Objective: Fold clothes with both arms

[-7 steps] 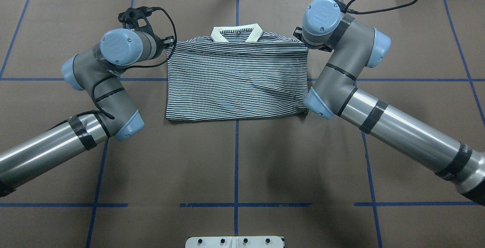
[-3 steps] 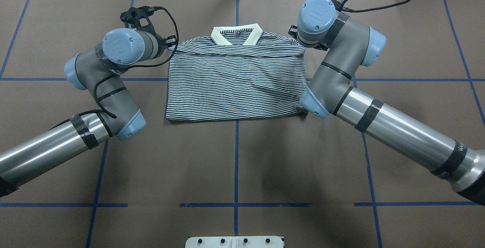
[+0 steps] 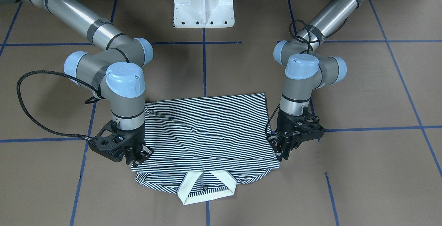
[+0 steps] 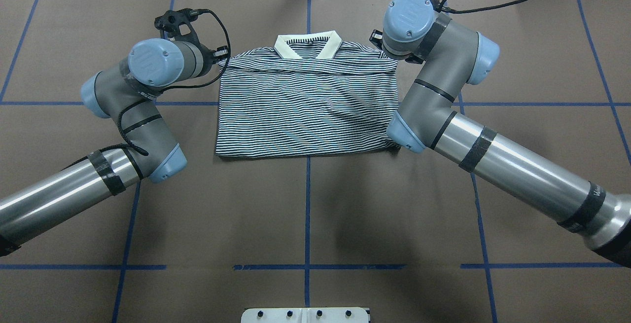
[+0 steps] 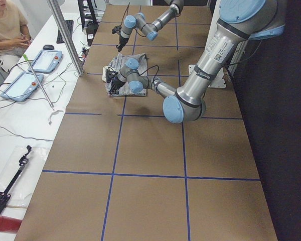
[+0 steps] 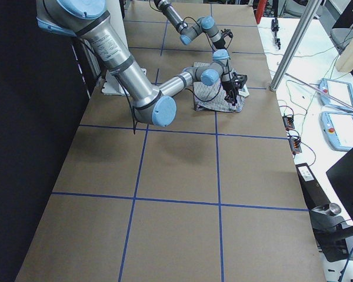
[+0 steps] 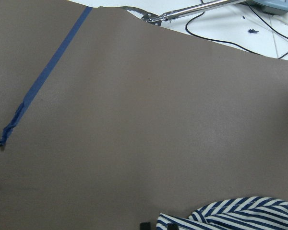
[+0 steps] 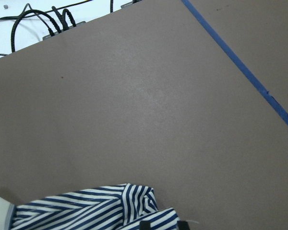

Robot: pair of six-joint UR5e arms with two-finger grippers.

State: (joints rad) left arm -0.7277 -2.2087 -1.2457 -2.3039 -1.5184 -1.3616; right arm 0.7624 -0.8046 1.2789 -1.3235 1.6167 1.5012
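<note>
Shirt [image 4: 305, 106] lies folded mid-counter [image 4: 222, 204], collar [image 4: 308, 45] away from the robot. You see left claw [image 3: 284, 153] and right claw [image 3: 138, 158] each opening, letting go of a corner of the top fold.

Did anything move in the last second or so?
The right arm shifted slightly inward and farther out across the table, and the polo shirt corner beside it drew in a little. The left arm barely moved, and the shirt stayed folded flat.
</note>
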